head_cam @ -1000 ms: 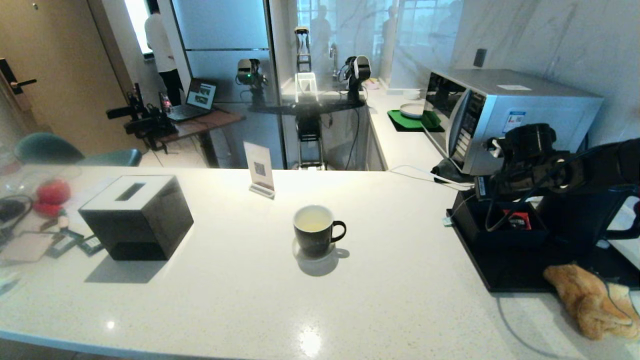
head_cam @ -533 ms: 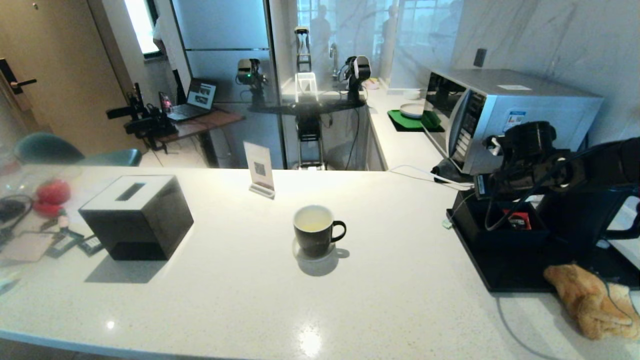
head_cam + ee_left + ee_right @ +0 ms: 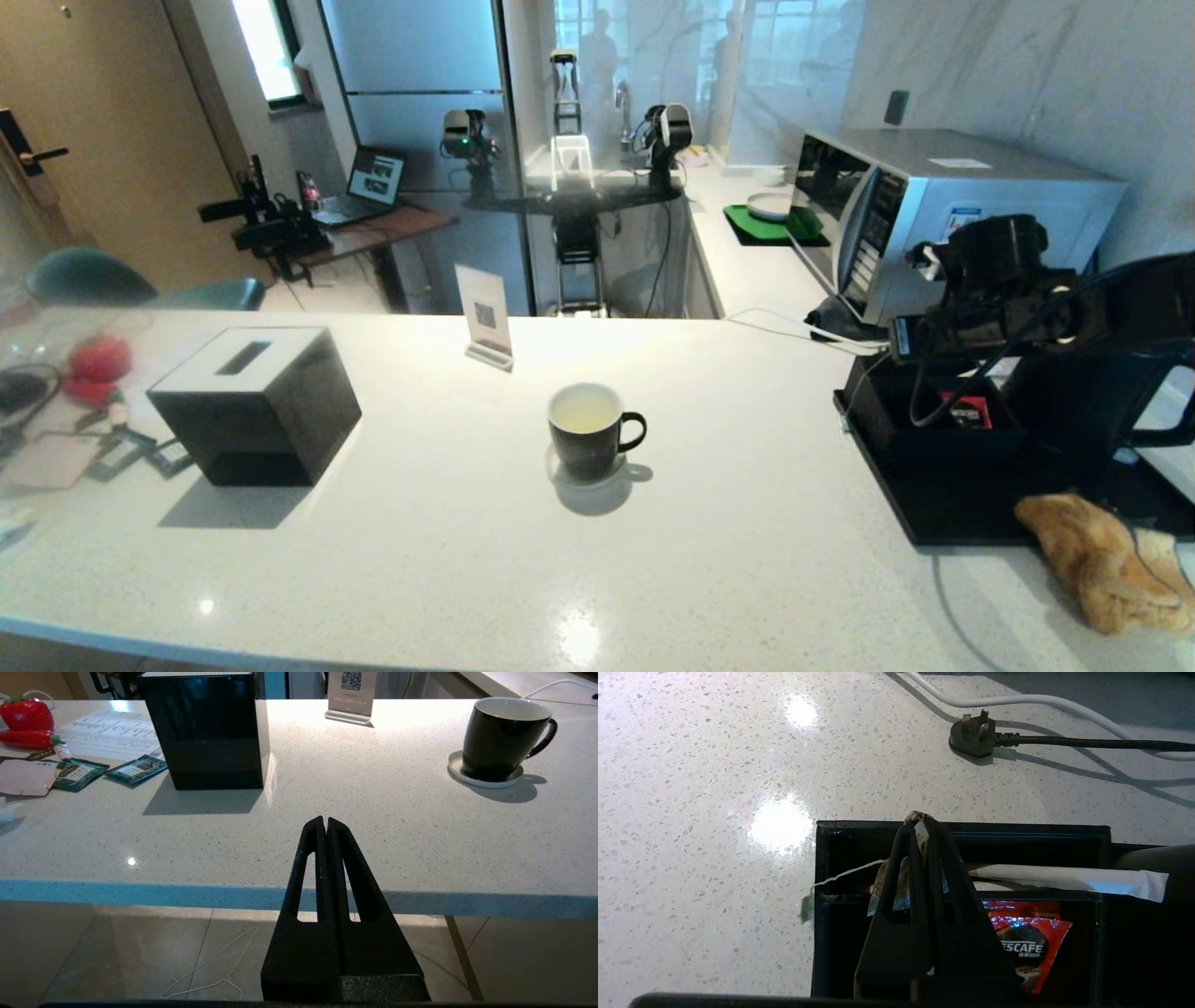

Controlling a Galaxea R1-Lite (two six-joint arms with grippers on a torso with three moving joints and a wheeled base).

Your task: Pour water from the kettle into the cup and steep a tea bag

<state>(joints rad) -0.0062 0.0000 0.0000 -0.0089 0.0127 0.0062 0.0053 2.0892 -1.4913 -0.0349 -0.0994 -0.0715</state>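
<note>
Head view: cup (image 3: pixel 588 430) stood mid-counter on a coaster, pale liquid inside. Kettle (image 3: pixel 1088 401) sat far right on the black tray (image 3: pixel 943 509), partly hidden by the right arm; its fingers visible here.

Left wrist view: left gripper (image 3: pixel 325 823) hung off the counter's (image 3: pixel 299 826) near edge, fingers pressed together, empty. Black box (image 3: pixel 208 728) and sachets (image 3: pixel 135 769) lay beyond.

Right wrist view: right gripper (image 3: pixel 923 822) pinched a tea bag (image 3: pixel 903 879) over the tray's compartment (image 3: pixel 962 833), string trailing out. A red Nescafe packet (image 3: pixel 1024 947) lay inside; a plug (image 3: pixel 971 737) rested on speckled white stone.

walls: pale marble (image 3: pixel 1027 65) | door: wood (image 3: pixel 84 140) | window (image 3: pixel 266 47): bright | floor: beige tile (image 3: pixel 117 952)
</note>
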